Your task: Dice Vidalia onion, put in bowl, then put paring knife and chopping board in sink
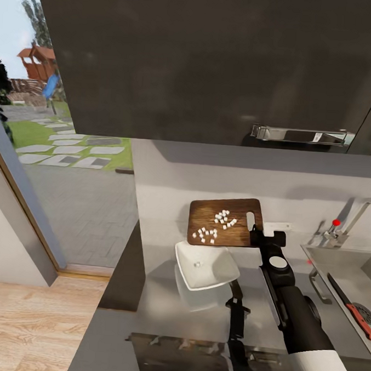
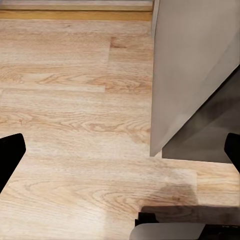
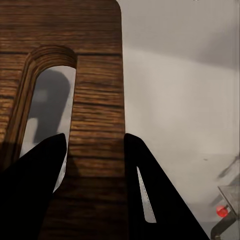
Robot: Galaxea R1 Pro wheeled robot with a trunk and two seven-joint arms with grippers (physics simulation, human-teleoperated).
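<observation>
The right gripper (image 3: 95, 165) has its two dark fingers on either side of the board's (image 3: 95, 75) edge strip, one finger in the slot-shaped handle hole and the other at the outer edge; they look closed on the strip, though contact is hard to confirm. In the head view this gripper (image 1: 258, 231) sits at the board's (image 1: 205, 217) right end, mid-frame. Small white onion cubes (image 1: 216, 224) lie scattered on the board, and one piece lies in the white bowl (image 1: 221, 270) just below it on the grey countertop (image 1: 162, 299). At the right edge, the knife (image 1: 351, 305) lies in the sink (image 1: 326, 260), its red handle near the drain, below the tap (image 1: 348, 223). The left gripper (image 2: 120, 155) hangs wide open over the wooden floor (image 2: 65, 100), holding nothing.
</observation>
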